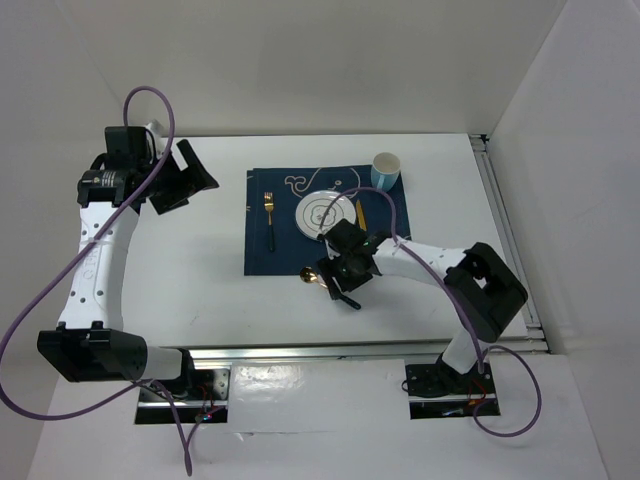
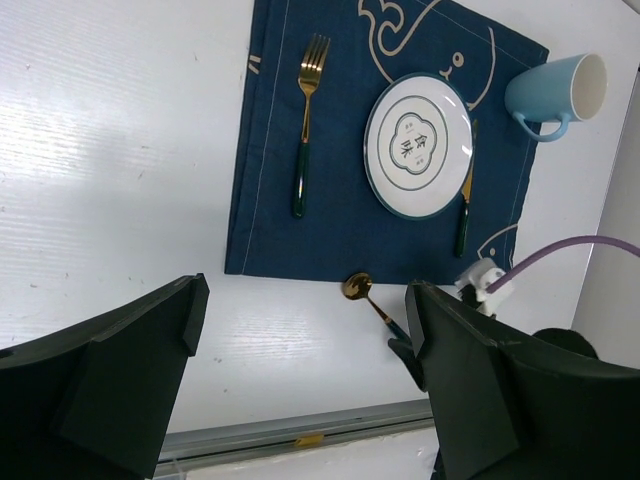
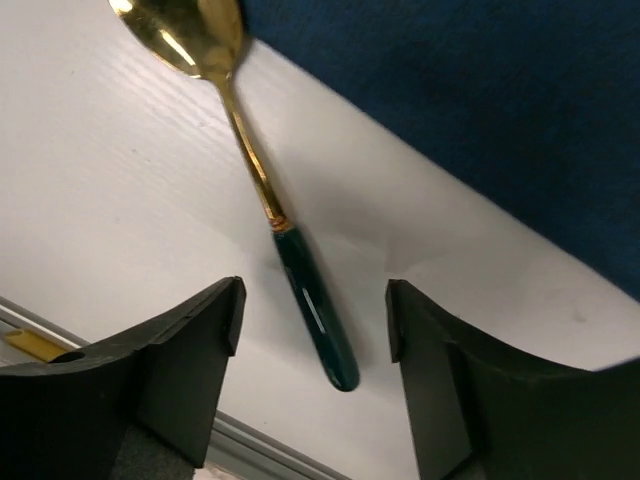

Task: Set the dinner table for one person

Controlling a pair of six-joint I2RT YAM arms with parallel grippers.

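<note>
Top external view first: wide white dinner table (image 1: 200,290) filling the frame, metal rails along its edges, both arm bases at its near edge. Toward the far middle, spread flat on it, navy placemat (image 1: 262,262) carrying fork (image 1: 269,215) at left, round plate (image 1: 325,212) in the middle, knife (image 1: 360,212) just right of the plate, pale blue mug (image 1: 386,170) at the mat's far right corner. Just off the mat's near edge, on bare tabletop, gold-bowled spoon (image 1: 312,277) with dark green handle, bowl close to the mat. Directly over that handle, right gripper (image 3: 315,370), fingers (image 3: 170,370) spread to either side and clear of the handle, pinching nothing. Off at the table's far left, raised and well apart from the setting, left gripper (image 2: 300,380), fingers (image 2: 110,390) spread wide, holding nothing.
</note>
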